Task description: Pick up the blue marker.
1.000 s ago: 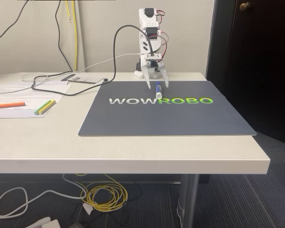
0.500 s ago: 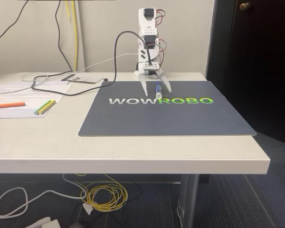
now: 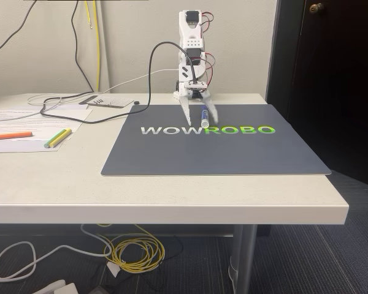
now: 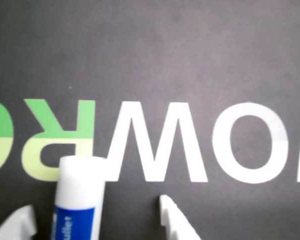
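The blue marker [image 3: 204,117] lies on the dark mat [image 3: 233,150] just above the WOWROBO lettering, its white end toward the camera. My white gripper [image 3: 202,119] points down over it with one finger on each side. In the wrist view the marker [image 4: 77,200] sits between the two fingertips, close to the left finger [image 4: 17,222]. A gap separates it from the right finger [image 4: 172,220]. The gripper [image 4: 95,220] is open and straddles the marker without clamping it.
An orange highlighter [image 3: 11,135] and yellow and green pens [image 3: 58,138] lie on papers at the table's left. A black cable [image 3: 110,110] loops from the arm across the back left. The table's front edge [image 3: 165,214] is near, and a dark door [image 3: 331,73] stands at right.
The fingers have opened wider and now begin to close around the marker, the right one blurred by motion. The marker has not moved.
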